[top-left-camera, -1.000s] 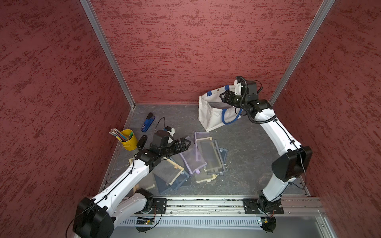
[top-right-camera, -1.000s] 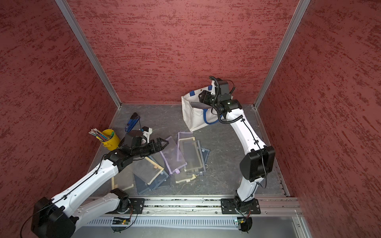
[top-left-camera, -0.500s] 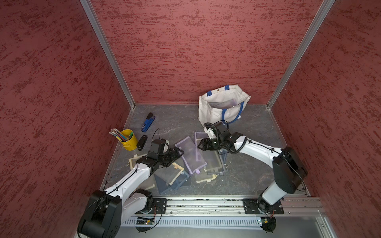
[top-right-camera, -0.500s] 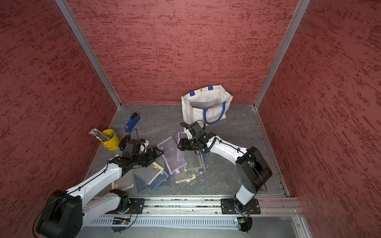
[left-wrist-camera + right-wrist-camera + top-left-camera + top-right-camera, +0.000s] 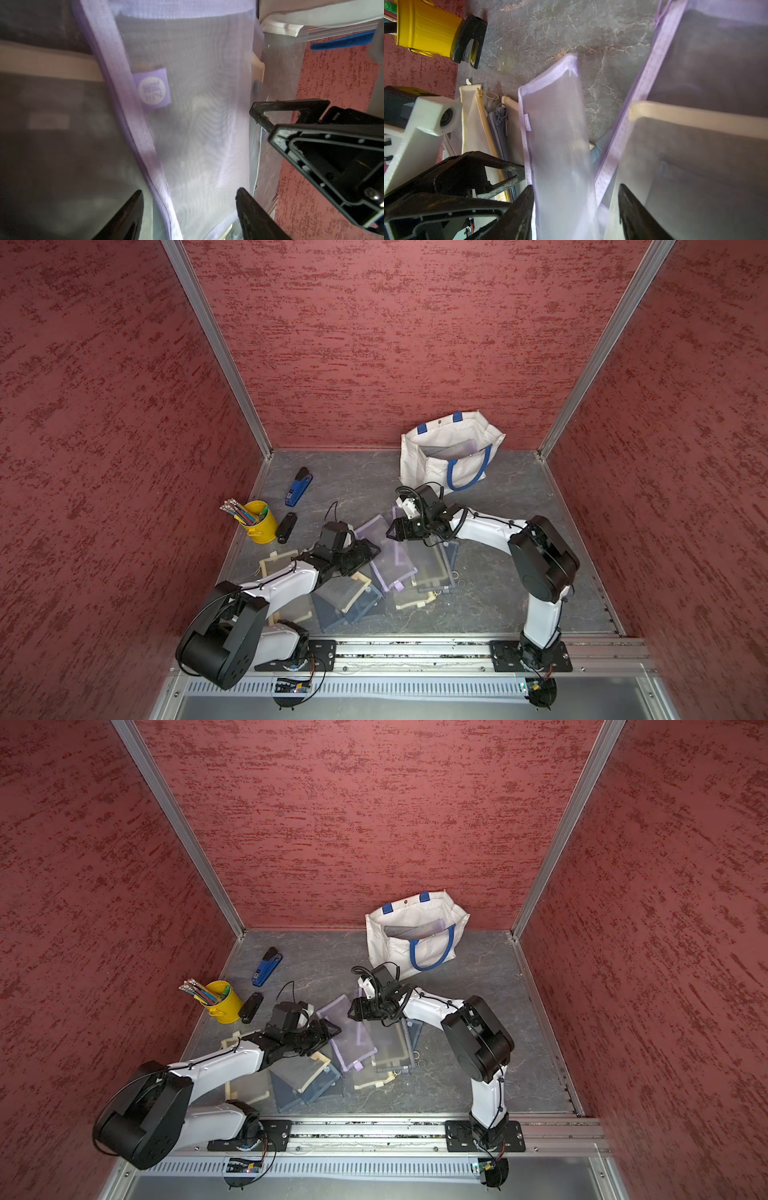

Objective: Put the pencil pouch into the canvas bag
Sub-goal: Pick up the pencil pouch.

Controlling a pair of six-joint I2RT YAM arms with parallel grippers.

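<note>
Left wrist view looks along the purple pencil pouch, a flat, see-through mesh sleeve with a lilac trim and a small woven label. The left gripper has its 2 fingers spread wide. The pouch's mesh and trim run between them, and no pinch shows. The right wrist view shows the right gripper over the same pouch, jaws likewise well apart with mesh between them, not clamped.

In both top views the ground nearest the rail holds a loose pile of flat mesh pouches that overlap one another: a grey-blue one, a beige-trimmed one on it, and another beige-trimmed one toward the right arm. The purple pouch lies on this pile at mid-table, and both grippers meet at its far part, just beside each other.

Farther back on the left, a yellow bucket stands upright and holds a bundle of pencils with a green marker. A black stapler lies just beside it, and a blue stapler lies beyond.

Farthest, by the back wall, the canvas bag stands upright with its mouth open, 1 blue handle drooping over its front. Inside it, 1 flat grey-lilac pouch leans. The purple pouch is outside the bag, well apart from it.
</note>
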